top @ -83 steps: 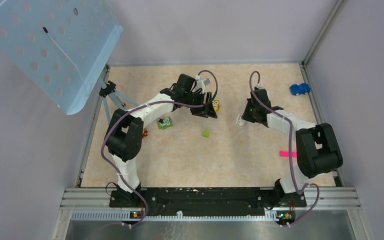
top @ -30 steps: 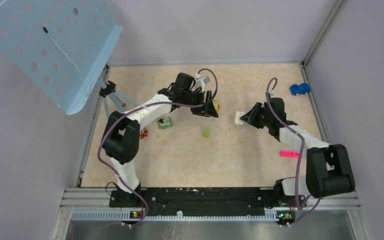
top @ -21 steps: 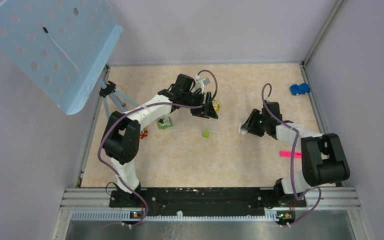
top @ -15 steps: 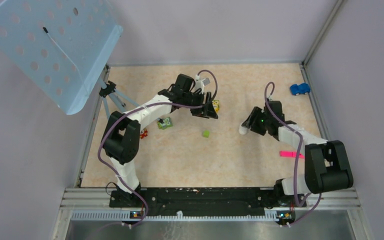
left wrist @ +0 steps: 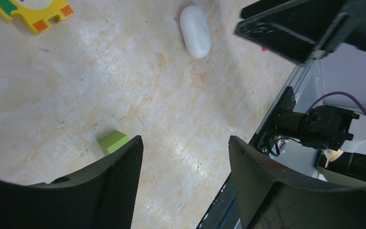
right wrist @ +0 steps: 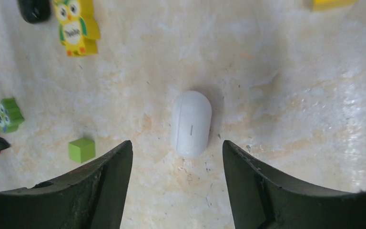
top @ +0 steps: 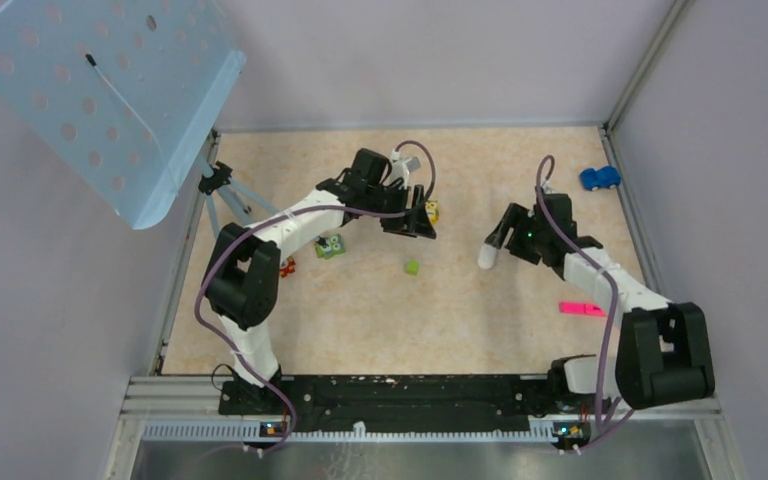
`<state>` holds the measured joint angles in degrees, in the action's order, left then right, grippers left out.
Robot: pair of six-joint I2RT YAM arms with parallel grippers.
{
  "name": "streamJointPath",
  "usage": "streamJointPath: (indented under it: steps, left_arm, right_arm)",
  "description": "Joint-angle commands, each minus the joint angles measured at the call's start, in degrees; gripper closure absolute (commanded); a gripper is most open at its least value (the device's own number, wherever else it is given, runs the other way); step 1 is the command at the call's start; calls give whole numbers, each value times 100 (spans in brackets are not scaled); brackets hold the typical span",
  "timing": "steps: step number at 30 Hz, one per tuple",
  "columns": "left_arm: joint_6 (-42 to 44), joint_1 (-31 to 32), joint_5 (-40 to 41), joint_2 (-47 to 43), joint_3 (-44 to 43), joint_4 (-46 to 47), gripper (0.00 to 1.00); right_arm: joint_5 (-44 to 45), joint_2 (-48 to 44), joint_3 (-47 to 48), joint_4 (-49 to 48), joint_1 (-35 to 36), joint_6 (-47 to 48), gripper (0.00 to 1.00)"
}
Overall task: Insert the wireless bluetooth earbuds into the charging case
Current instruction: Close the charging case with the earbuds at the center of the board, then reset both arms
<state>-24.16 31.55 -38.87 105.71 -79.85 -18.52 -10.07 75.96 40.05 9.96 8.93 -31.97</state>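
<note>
The charging case (top: 487, 256) is a white rounded capsule lying shut on the tabletop, alone. My right gripper (top: 503, 236) hovers just above and behind it. In the right wrist view the case (right wrist: 191, 123) lies beyond the open gripper (right wrist: 177, 145), clear of both fingers. My left gripper (top: 417, 225) hangs open over the table beside the owl toy, with nothing between its fingers (left wrist: 185, 140). From the left wrist the case (left wrist: 195, 31) shows at the top. The earbuds are out of view in every frame.
A green cube (top: 412, 267) lies between the arms. A yellow owl toy (top: 431, 211) stands by the left gripper. A green block toy (top: 331, 246), a blue car (top: 599, 178) and a pink strip (top: 576, 308) also lie about. A blue perforated panel (top: 110, 90) on a tripod overhangs the back left.
My right gripper was nearly shut at the case on the table, then opened and drew back off it. The left arm has stayed where it was.
</note>
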Motion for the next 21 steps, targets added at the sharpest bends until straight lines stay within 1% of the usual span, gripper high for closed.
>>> streamJointPath:
  steps: [1,2,3,4,7,9,11,14,17,21]
  left_arm:
    - [315,6,762,-675,-190,-286,27]
    - [409,1,1072,-907,-186,-358,25]
    - [523,-3,1428,-1107,-174,-410,21]
    - [633,-7,1781,-1315,-140,-437,19]
    - [900,-24,2874,-1987,130,-310,13]
    - [883,-25,3600,-2465,544,-10,10]
    - [918,-52,4150,-2848,791,134,2]
    - [927,-68,4434,-3245,1056,304,1]
    - [875,-75,4510,-3535,1268,475,1]
    - [815,-73,4561,-3654,1416,560,1]
  right_arm:
    - [1149,-966,622,378,-52,319,31]
    - [1626,-1143,671,498,-53,336,29]
    - [2166,-1316,727,615,-55,342,22]
    - [2659,-1474,784,728,-50,356,17]
    - [3831,-1850,981,949,-55,543,14]
    - [4260,-2048,1072,1044,-54,640,14]
    - [4459,-2238,1088,1092,-54,704,14]
    - [4511,-2450,1008,1085,-49,698,14]
    - [4434,-2577,865,1006,-53,646,15]
    - [4255,-2630,750,926,-54,581,16]
